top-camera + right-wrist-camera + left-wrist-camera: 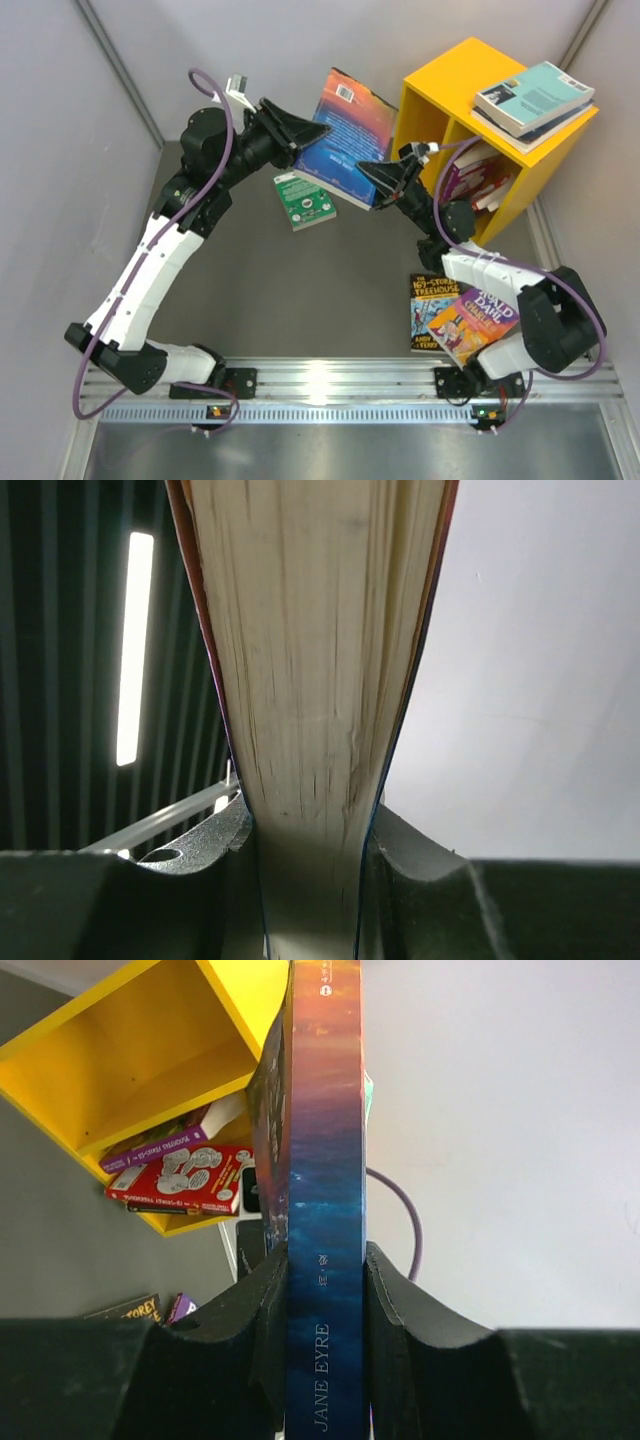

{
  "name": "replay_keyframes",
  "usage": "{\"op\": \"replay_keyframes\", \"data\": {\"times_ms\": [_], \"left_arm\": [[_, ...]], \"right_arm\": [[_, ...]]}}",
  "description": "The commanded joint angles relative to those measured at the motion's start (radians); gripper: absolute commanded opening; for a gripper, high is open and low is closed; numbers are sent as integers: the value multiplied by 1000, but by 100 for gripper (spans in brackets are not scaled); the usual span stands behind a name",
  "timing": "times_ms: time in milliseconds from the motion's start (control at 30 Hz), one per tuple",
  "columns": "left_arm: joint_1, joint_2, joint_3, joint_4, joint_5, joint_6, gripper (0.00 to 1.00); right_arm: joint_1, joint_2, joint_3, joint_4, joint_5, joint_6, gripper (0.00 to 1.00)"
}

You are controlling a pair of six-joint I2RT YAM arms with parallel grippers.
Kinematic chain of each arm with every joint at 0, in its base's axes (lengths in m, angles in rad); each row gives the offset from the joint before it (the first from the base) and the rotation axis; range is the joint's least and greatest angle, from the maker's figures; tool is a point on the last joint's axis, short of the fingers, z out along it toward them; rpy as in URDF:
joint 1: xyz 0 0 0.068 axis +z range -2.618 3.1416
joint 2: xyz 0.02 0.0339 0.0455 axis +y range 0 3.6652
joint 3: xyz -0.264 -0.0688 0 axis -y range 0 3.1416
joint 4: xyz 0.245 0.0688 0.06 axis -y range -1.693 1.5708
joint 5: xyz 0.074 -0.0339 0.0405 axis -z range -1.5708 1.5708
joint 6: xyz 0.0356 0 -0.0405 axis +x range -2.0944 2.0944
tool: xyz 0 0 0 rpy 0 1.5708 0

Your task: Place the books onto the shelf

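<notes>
Top external view: a blue paperback (345,140) hangs in the air between both arms, just left of the yellow shelf (440,85).
Only the left wrist view shows the left gripper (325,1265) pinching its spine, lettered JANE EYRE, with a red book (185,1180) lying in a shelf compartment behind. Only the right wrist view shows the right gripper (310,815) squeezing the page edge. From above, what look like two books (535,100) sit stacked on the shelf's top, and a green book (303,200) lies on the table (330,290).

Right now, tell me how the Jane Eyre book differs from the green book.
Jane Eyre hangs in the air, clamped by the left gripper and right gripper; the green book lies flat on the table, untouched. Jane Eyre looks larger and blue-orange. Both are off the shelf.
</notes>
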Motion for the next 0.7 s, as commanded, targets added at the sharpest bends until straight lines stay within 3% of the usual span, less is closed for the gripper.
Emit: {"op": "replay_keyframes", "data": {"times_ms": [0, 200, 267, 300, 400, 433, 500, 533, 667], "left_arm": [[-10, -81, 37, 90, 28, 39, 0], [-10, -16, 90, -62, 75, 136, 0], [-10, 24, 127, -91, 108, 172, 0], [-10, 32, 135, -119, 123, 182, 12], [-10, 29, 126, -145, 93, 217, 43], [-10, 20, 118, -152, 77, 237, 57], [-9, -6, 96, -166, 39, 258, 66], [-3, -18, 92, -185, 18, 278, 75], [30, -35, 81, -223, 20, 311, 91]], "right_arm": [[-38, -86, -7, 170, -26, -15, 0], [-67, -238, 2, -113, -179, -166, 0], [-69, -278, 67, -335, -239, -298, 0], [-69, -319, 100, -424, -251, -353, 0], [-105, -376, 276, -970, -258, -618, 0], [-148, -384, 363, -1049, -247, -716, 0], [-208, -390, 411, -1117, -244, -739, 0], [-283, -379, 431, -1117, -268, -707, 0], [-453, -341, 508, -1118, -334, -677, 0]]}}
